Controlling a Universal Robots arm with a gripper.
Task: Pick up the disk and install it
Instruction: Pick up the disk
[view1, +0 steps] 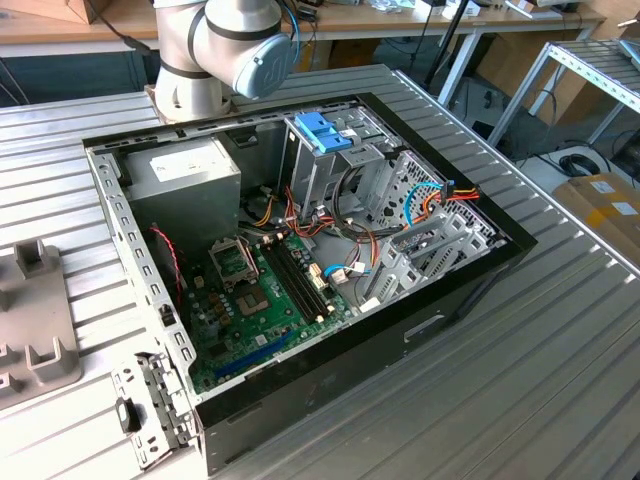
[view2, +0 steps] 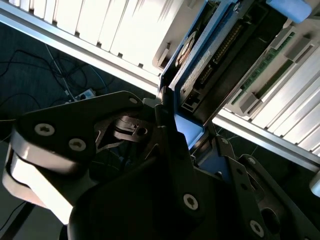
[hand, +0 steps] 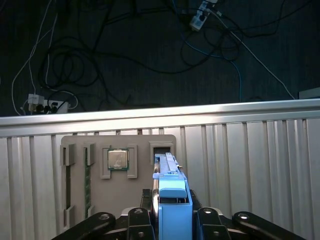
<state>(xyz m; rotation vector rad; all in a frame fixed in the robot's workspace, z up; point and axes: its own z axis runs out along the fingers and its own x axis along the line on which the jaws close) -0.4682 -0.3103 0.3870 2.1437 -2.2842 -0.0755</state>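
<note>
The tool (hand: 174, 214) clamps the disk (hand: 167, 166), held on edge, from both sides.

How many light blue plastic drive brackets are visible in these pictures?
2. One bracket is on the disk, held in the gripper in the first wrist view. The other bracket tops the drive cage in the computer case, exterior view. More may be hidden.

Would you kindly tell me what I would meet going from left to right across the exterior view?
Grey tray → power supply → blue bracket → orange cables → cardboard box.
</note>
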